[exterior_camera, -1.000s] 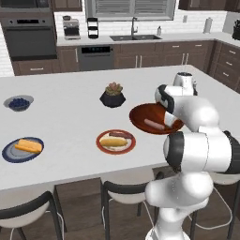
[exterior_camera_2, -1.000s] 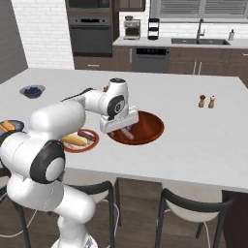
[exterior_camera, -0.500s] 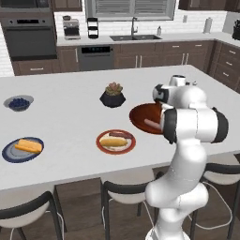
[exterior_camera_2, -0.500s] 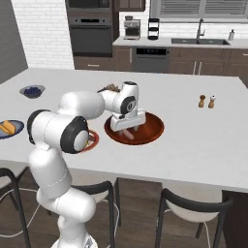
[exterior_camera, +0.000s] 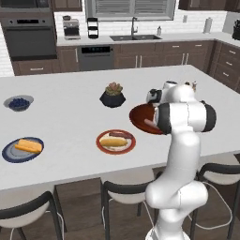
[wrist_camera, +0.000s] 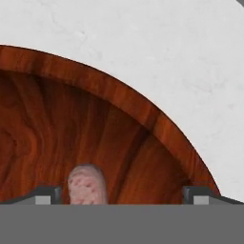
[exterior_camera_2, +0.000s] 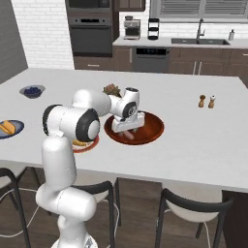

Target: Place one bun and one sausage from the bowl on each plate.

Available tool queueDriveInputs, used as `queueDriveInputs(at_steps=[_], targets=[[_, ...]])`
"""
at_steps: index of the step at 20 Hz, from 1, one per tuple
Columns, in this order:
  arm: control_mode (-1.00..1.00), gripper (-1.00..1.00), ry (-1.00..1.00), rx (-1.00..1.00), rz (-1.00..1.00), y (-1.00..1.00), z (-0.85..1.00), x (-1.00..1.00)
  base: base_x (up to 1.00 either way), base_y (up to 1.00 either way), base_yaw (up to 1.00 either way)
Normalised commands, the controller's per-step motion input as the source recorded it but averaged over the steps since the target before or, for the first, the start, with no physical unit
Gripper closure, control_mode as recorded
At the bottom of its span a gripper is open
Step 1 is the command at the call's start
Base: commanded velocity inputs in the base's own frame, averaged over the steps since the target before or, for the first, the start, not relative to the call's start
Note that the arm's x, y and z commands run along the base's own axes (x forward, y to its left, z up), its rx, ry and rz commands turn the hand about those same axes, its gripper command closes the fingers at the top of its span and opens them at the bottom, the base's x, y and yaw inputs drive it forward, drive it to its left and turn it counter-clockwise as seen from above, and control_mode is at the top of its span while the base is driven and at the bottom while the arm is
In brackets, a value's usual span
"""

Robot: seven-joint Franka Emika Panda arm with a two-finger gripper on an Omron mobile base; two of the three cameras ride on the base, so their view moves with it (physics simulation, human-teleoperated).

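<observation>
you see a white island counter (exterior_camera: 70,117) in a kitchen with dark brown cabinets, a white brick wall, an oven and a sink at the far side; no writing can be read. the gripper (wrist_camera: 121,193) is spread wide, low in the bowl (exterior_camera_2: 152,130), one sausage (wrist_camera: 87,186) between its tips. two plates: the red-rimmed plate (exterior_camera: 104,146) with one bun (exterior_camera: 112,141) and one sausage, the blue-rimmed plate (exterior_camera: 10,153) far left with one bun.

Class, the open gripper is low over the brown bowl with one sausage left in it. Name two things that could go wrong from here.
1. In the hand view the sausage sits close to one fingertip, not centred in the open gripper; closing may nudge it aside.
2. The blue plate at the counter's far end holds only a bun; the long carry from the bowl could drop a weakly held sausage.
</observation>
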Motion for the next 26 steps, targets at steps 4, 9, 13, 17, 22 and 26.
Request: queueDriveInputs(at_steps=[4,9,13,17,22,26], targets=[[-1.00,-1.00,0.00,-0.01,-0.22,0.28,-0.45,0.51,0.00,0.00,0.00],[-1.00,-1.00,0.00,-0.03,-0.23,0.32,-0.38,0.48,0.00,0.00,0.00],[-1.00,1.00,0.00,-0.06,-0.24,0.30,-0.42,0.56,0.00,0.00,0.00],[-1.00,1.00,0.00,-0.07,-0.25,0.15,-0.32,0.11,0.00,0.00,0.00],[-1.00,1.00,-0.19,-0.01,-0.19,0.01,0.53,-0.43,0.00,0.00,0.00],[-1.00,1.00,-0.24,0.00,-0.09,0.01,1.00,-0.89,0.00,0.00,0.00]])
